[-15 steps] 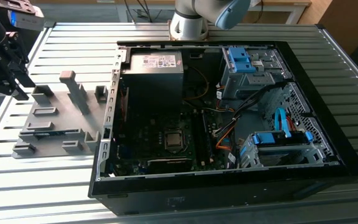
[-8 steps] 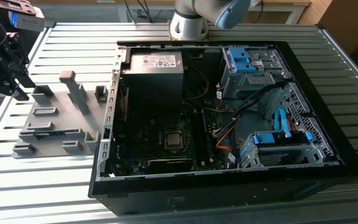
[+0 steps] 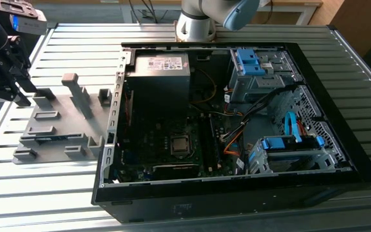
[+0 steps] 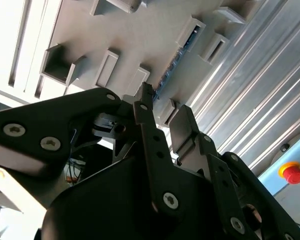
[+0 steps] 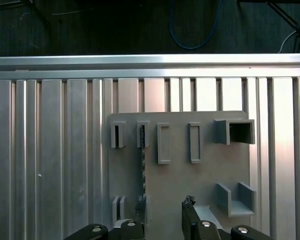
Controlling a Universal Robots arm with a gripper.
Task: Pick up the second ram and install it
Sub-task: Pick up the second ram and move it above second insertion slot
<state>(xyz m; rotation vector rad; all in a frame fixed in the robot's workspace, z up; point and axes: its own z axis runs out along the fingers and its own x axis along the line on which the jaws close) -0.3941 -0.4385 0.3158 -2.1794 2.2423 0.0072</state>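
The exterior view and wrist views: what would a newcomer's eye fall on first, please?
The black computer case lies open in the middle of the exterior view. At that view's left the gripper hangs over the grey slotted holder, jaws apart and empty. The second wrist view shows a slim blue ram stick in that holder.

Standing in the holder [image 5: 205, 175], the ram [image 5: 143, 172] is seen edge-on in the first wrist view, its chips and sticker hidden. Near the holder, the gripper [image 5: 164, 214] is cut off by the picture's edge. In the exterior view the ram in the holder is too small to make out.
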